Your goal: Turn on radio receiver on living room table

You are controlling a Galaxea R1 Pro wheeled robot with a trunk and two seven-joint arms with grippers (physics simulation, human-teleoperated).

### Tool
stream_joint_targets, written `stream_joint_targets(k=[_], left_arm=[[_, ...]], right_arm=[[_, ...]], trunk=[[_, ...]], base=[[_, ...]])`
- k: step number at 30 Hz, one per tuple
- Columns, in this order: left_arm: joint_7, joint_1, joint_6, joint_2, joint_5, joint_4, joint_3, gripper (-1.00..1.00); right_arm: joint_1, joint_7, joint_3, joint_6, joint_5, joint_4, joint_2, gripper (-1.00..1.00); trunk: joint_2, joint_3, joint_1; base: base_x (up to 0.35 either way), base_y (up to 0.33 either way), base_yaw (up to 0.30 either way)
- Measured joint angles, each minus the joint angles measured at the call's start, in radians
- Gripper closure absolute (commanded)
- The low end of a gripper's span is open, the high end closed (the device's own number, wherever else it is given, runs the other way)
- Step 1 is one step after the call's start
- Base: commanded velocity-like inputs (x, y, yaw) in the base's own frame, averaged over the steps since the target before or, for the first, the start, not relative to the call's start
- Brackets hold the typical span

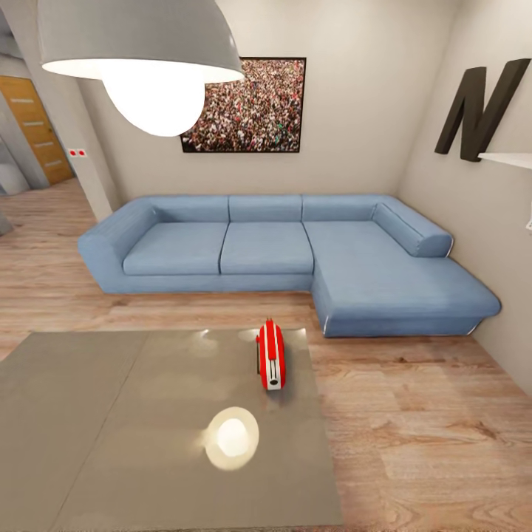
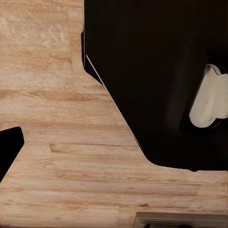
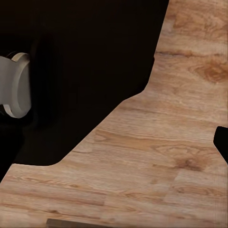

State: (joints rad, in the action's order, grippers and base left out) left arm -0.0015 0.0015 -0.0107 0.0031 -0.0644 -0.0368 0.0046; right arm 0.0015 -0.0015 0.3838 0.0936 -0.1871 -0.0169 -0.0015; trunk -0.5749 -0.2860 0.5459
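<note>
While you approach, the radio receiver point(image 1: 270, 355) stands on the table point(image 1: 111, 414), near its edge toward the sofa point(image 1: 295, 251).
You are in the approach step; next bring one arm toward the radio. I cannot tell if your grippers are open.

Table point(image 1: 89, 443) cut off at lower left edge; lamp point(image 1: 140, 44) cropped at top; radio point(image 1: 271, 355) controls too small to tell.

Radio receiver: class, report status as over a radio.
Radio receiver standing on edge, table right side. Grippers down over wood floor, state unclear. Nothing blocking the radio receiver.
</note>
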Motion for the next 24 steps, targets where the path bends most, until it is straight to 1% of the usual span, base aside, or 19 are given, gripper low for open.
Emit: stream_joint_targets(k=[24], left_arm=[[0.000, 0.000, -0.003, 0.000, 0.000, 0.000, 0.002, -1.00]], right_arm=[[0.000, 0.000, 0.000, 0.000, 0.000, 0.000, 0.000, -1.00]], trunk=[[0.000, -0.039, 0.000]], base=[[0.000, 0.000, 0.000]])
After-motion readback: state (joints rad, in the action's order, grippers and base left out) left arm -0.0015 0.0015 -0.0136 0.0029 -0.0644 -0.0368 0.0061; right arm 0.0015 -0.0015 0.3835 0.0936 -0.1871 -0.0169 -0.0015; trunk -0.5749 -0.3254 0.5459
